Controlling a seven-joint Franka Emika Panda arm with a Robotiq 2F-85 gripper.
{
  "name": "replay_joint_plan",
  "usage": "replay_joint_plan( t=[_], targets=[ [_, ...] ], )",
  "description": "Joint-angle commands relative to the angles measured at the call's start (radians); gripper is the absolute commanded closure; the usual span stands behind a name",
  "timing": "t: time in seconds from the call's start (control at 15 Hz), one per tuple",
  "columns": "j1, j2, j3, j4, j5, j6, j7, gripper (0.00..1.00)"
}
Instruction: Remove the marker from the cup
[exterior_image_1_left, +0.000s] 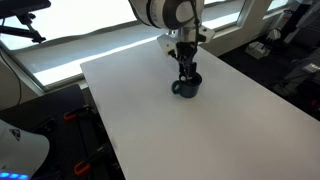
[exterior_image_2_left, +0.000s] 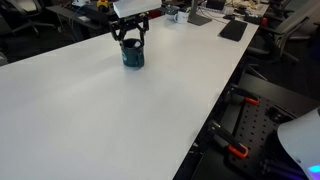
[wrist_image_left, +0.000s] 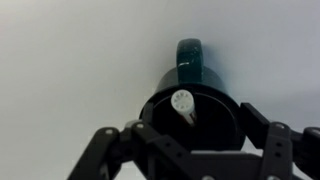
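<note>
The marker stands inside the cup. In the wrist view only its pale, round end shows, a small blunt disc on a thin shaft. It sits a little off the cup's middle, toward the handle side, and leans on no wall that can be made out. In both exterior views the marker's end shows as a small white spot at the cup mouth.

The gripper hangs directly above the cup mouth, with the marker's end between its two sides. Its jaws stand apart. The black, jointed fingers spread out to either side of the rim, and neither is seen touching the marker or the cup.

The cup is a squat, round mug, dark navy to teal, with a glossy glazed surface and a dark interior. Its looped handle points away from the gripper in the wrist view.

In an exterior view the gripper reaches down from a white, rounded wrist, and its tips are at the top of the cup. In an exterior view from the opposite side, the gripper straddles the rim of the cup.

The cup rests upright on a table with a broad, flat, matte white top, toward its far part.
</note>
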Motion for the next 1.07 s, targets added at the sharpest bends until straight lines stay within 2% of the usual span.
replay_joint_plan(
  t=[0.0,0.13,0.33,0.47,0.73,0.8,0.87,1.0],
  targets=[
    [-0.005,-0.037,-0.005,-0.028,0.005,-0.023,-0.007,0.14],
    [-0.007,-0.036,-0.006,-0.026,0.005,-0.024,-0.008,0.14],
    [-0.012,-0.035,-0.004,-0.022,0.007,-0.023,-0.013,0.27],
    [-0.014,-0.031,-0.003,-0.017,0.006,-0.02,-0.017,0.42],
    [-0.02,-0.022,0.0,-0.011,0.008,-0.017,-0.023,0.57],
    [-0.022,-0.02,0.001,-0.01,0.01,-0.015,-0.025,0.53],
    [-0.024,-0.014,0.003,-0.006,0.01,-0.012,-0.029,0.55],
    [-0.03,0.001,0.008,0.003,0.015,-0.008,-0.041,0.53]
  ],
)
